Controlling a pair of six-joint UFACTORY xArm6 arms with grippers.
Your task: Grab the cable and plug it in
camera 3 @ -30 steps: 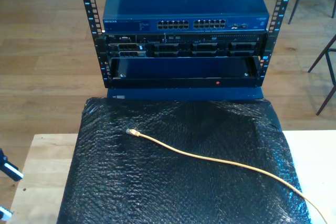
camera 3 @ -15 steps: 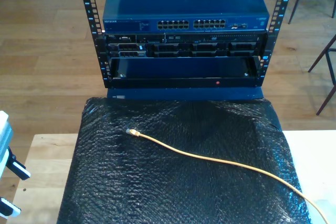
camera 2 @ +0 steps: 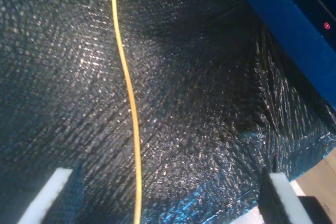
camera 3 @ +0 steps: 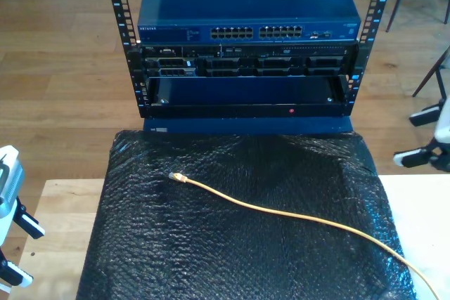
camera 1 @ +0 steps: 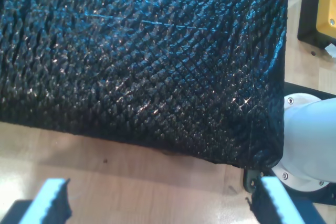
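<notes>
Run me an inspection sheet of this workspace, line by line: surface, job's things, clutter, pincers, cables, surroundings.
Surface: black bubble-textured mat over a light wooden table.
Job's things: yellow network cable lying loose on the mat, its plug unplugged and pointing left in the exterior view; blue network switch on top of the rack, with its row of ports facing the mat.
Clutter: nothing seen.
Pincers: my first pincer open over the mat's edge, holding nothing; my second pincer open above the cable, not touching it.
Cables: the yellow cable runs off the mat at the exterior view's lower right.
Surroundings: wooden floor; chair legs at the exterior view's right.
</notes>
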